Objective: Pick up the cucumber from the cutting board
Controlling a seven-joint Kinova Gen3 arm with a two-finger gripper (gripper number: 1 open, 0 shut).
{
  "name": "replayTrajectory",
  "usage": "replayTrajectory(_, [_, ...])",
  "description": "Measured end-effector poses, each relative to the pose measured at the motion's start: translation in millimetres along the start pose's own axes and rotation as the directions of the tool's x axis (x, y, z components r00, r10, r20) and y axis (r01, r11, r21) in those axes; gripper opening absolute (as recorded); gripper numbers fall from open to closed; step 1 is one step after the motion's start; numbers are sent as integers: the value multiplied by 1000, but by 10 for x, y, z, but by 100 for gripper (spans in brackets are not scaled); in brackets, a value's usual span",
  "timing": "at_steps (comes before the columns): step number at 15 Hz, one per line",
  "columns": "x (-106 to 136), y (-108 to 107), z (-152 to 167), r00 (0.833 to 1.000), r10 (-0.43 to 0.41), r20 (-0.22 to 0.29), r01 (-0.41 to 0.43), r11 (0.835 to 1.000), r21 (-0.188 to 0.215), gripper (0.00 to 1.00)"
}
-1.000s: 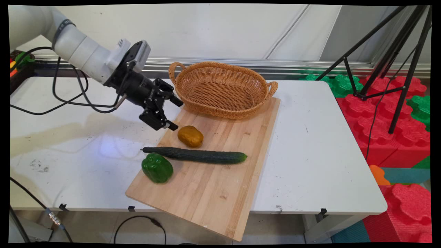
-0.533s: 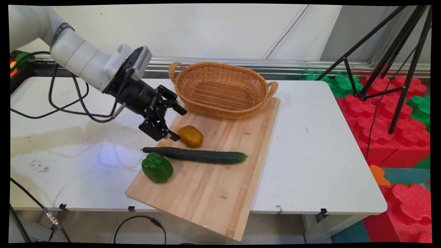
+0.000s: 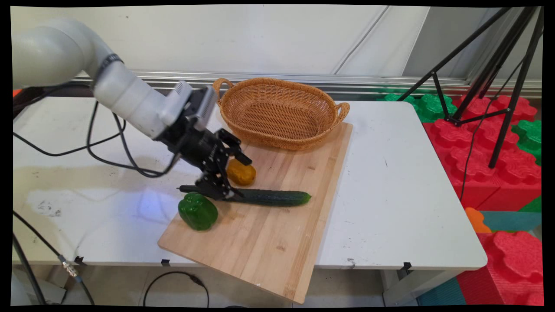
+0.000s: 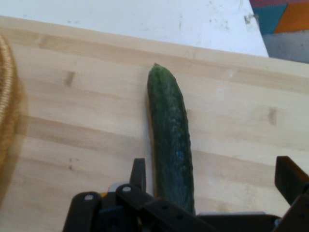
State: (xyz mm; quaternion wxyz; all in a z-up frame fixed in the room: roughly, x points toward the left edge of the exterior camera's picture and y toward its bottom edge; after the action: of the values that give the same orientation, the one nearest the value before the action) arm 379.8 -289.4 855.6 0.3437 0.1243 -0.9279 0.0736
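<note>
My black gripper (image 3: 242, 177) is open and low over the wooden cutting board (image 3: 277, 242). It straddles the left part of a long dark green cucumber (image 3: 273, 197). A brownish-yellow potato (image 3: 243, 172) lies just behind the cucumber, between the two fingers as the main view shows it. In the hand view the cucumber (image 4: 168, 140) runs straight away from the gripper (image 4: 214, 176), close to the left finger (image 4: 138, 174), while the right finger (image 4: 289, 178) stands well clear of it. A green bell pepper (image 3: 197, 211) sits at the board's left edge, just in front of the gripper.
An empty wicker basket (image 3: 279, 112) stands on the board's far end; its rim (image 4: 7, 111) shows in the hand view. Black cables hang from the arm over the white table (image 3: 390, 195). A black tripod (image 3: 490, 86) and red and green foam blocks (image 3: 498, 173) stand to the right.
The arm has swung right and down, from beside the board's left edge to over the cucumber's left part next to the potato. The gripper has stayed open. The vegetables have not moved.
</note>
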Motion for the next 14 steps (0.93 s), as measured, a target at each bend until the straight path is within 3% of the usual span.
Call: replayTrajectory(14, [154,-53,850,996,22,85,-23,1000,11,100])
